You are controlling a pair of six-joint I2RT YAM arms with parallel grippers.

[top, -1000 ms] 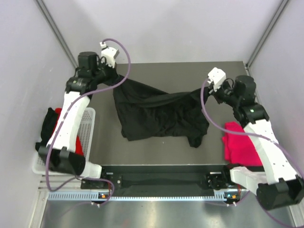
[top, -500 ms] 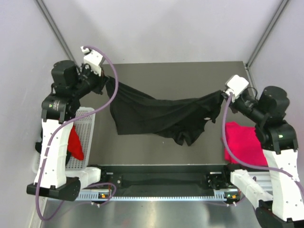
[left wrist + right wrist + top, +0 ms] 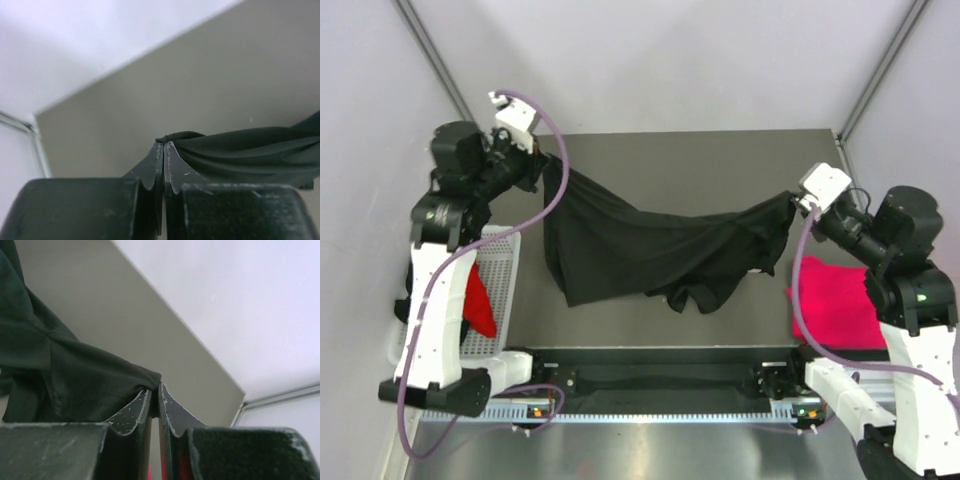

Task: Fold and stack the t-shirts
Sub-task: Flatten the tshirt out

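Note:
A black t-shirt (image 3: pixel 650 245) hangs stretched across the table between both grippers, sagging in the middle with its lower part draped on the surface. My left gripper (image 3: pixel 546 160) is shut on its far-left edge; the left wrist view shows the cloth (image 3: pixel 240 152) pinched at the fingertips (image 3: pixel 164 145). At the right, my right gripper (image 3: pixel 790 200) is shut on the other edge, and the right wrist view shows black cloth (image 3: pixel 65 375) clamped between its tips (image 3: pixel 154 387). A pink-magenta t-shirt (image 3: pixel 830 305) lies folded at the table's right edge.
A white wire basket (image 3: pixel 500 270) stands off the table's left side, holding a red t-shirt (image 3: pixel 478 305). Grey walls enclose the table (image 3: pixel 720 160) on three sides. Both arm bases sit on the rail (image 3: pixel 660 380) at the near edge.
Both arms have lifted and drawn apart, pulling the black t-shirt out wide. In the last half second the cloth dropped slightly and spread further; the grippers barely moved.

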